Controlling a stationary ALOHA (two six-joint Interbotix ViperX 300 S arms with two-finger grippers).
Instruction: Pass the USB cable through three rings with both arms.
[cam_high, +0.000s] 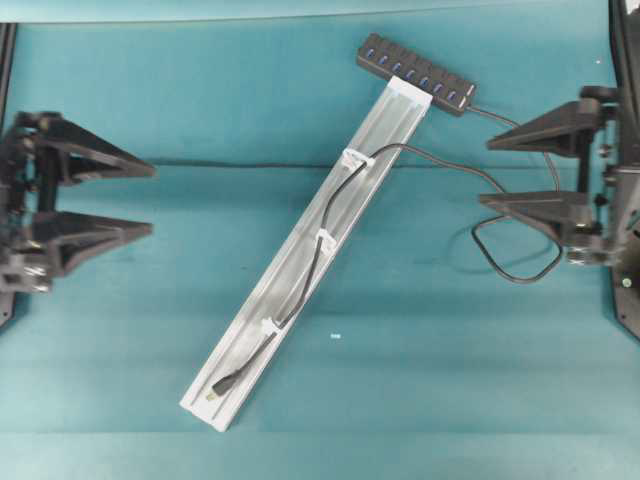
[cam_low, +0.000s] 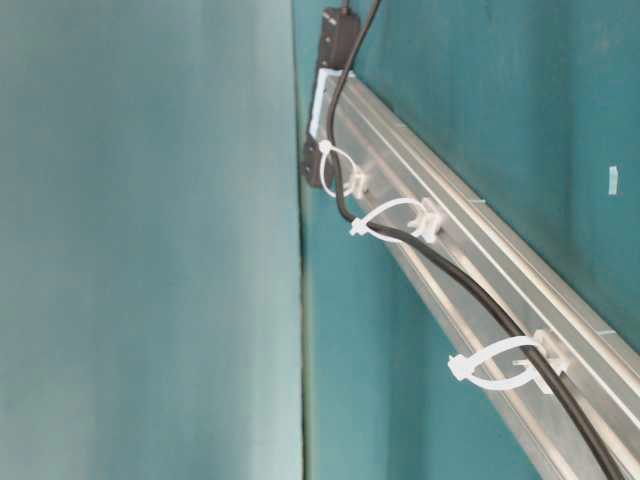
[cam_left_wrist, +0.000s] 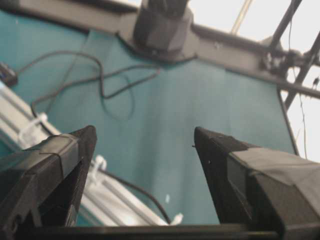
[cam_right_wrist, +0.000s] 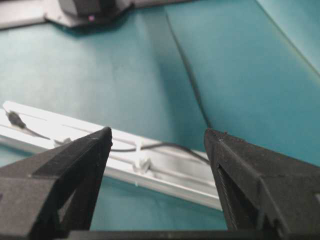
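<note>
Both sets of fingers apart, nothing held: left gripper (cam_high: 150, 200) and right gripper (cam_high: 483, 172) sit well clear of rail (cam_high: 250, 350). USB cable (cam_high: 318, 262) looks threaded thru all three rings (cam_high: 325, 238), plug near rail's lower end. I'd judge task done; best to keep arms off the cable slack so nothing pulls back out.

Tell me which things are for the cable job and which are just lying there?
For the job:
- cable
- three rings
- left gripper, open
- right gripper, open

Just there:
- rail carrying the rings
- hub at the rail's far end
- teal table
</note>
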